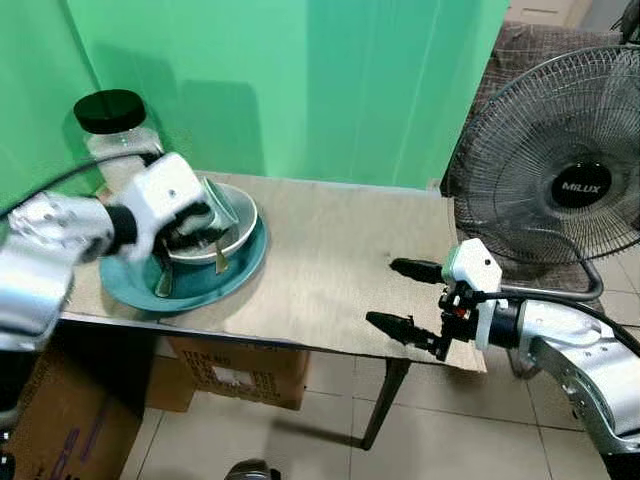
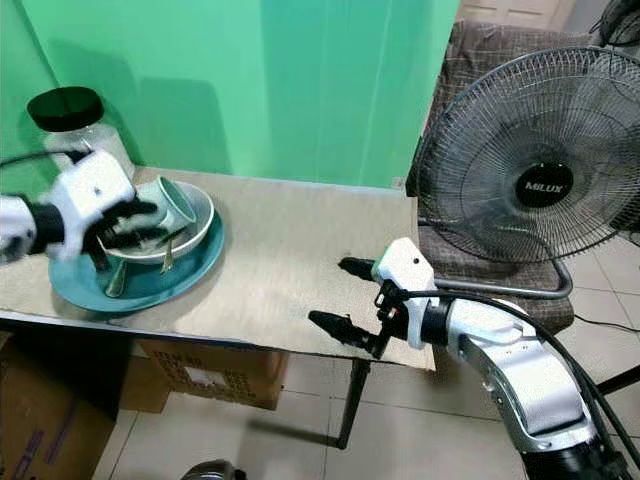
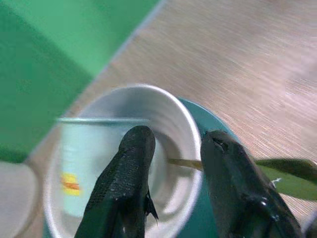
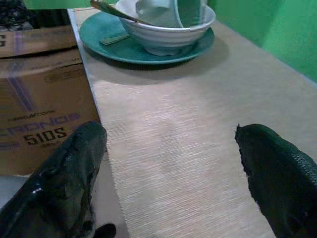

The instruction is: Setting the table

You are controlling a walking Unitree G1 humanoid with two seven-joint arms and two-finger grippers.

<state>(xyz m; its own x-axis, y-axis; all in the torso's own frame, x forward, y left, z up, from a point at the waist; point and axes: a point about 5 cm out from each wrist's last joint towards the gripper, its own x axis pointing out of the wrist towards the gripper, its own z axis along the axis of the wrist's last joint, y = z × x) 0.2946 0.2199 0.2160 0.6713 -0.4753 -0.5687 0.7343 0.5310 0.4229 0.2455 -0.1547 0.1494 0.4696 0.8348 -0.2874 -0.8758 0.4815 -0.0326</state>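
Observation:
A teal plate (image 1: 236,281) lies at the left end of the table (image 1: 330,250). It carries a pale bowl (image 1: 248,222). A light green cup (image 3: 91,148) lies tilted inside the bowl, and a green spoon (image 1: 163,284) rests on the plate. My left gripper (image 3: 178,136) hangs over the bowl, open, one finger inside the rim and one outside. A thin utensil handle (image 3: 183,162) crosses the gap between them. My right gripper (image 1: 381,292) hovers open above the table's front right edge with nothing between its fingers.
A glass jar (image 1: 118,135) with a black lid stands behind the plate. A large standing fan (image 1: 570,175) is close on the right of the table. Cardboard boxes (image 1: 240,370) sit under the table. A green backdrop (image 1: 300,80) hangs behind it.

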